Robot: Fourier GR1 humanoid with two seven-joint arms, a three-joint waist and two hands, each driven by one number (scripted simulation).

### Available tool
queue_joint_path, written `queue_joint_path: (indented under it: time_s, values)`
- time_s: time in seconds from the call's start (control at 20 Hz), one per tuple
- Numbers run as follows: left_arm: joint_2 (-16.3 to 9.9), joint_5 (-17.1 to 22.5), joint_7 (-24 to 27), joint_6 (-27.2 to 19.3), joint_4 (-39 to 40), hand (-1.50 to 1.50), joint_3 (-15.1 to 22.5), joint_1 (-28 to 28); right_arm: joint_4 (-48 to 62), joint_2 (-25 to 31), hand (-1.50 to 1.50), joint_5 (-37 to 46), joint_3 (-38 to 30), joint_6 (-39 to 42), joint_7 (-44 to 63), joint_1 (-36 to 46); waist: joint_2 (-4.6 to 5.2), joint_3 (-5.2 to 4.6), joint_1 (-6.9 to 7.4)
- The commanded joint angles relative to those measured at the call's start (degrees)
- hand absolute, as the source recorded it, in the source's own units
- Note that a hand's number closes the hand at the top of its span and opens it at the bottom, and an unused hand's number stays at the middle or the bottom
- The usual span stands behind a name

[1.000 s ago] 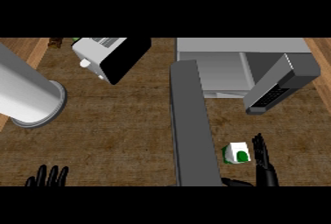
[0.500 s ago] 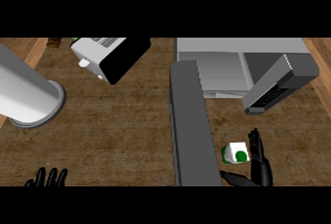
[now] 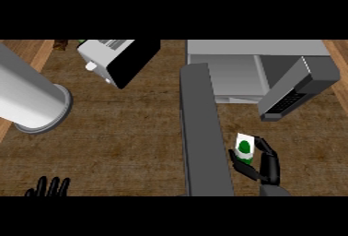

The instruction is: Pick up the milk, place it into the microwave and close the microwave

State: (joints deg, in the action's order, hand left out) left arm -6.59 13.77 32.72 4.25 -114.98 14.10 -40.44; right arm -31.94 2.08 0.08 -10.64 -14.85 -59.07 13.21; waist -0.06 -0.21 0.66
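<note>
Wooden counter (image 3: pixel 129 138) w/ microwave (image 3: pixel 238 69) at the far side, its door (image 3: pixel 296 90) swung open on the left, so the cavity is prob ready to take the carton. Milk (image 3: pixel 245 146) sits near the front, just right of a long grey bar (image 3: pixel 204 133). Right hand (image 3: pixel 262 161) wraps it, fingers and thumb curled either side. Looks like grasp stage, lift not yet done. Left hand (image 3: pixel 49 186) rests spread at lower-left edge, fingers up.

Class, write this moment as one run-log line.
stage: grasping milk | right hand: curled round milk carton on counter | left hand: open, resting at lower left | microwave: door open
</note>
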Motion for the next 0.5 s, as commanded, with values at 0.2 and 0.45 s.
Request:
queue_joint_path:
  time_s: [0.2, 0.45]
  values:
    - [0.14, -2.18, 3.65, 0.60, 1.50, -1.50, 1.74, -2.77, 1.39, -1.67, 1.50, -2.44, -3.36, -0.76, -8.00, 4.00, 0.07, 0.27, 0.15]
    - [0.02, 0.06, 0.31, 0.16, -0.77, -1.50, 1.39, -1.26, 8.84, 4.32, 1.50, -3.36, -5.50, 6.78, -7.84, 10.96, 0.51, 0.39, 0.91]
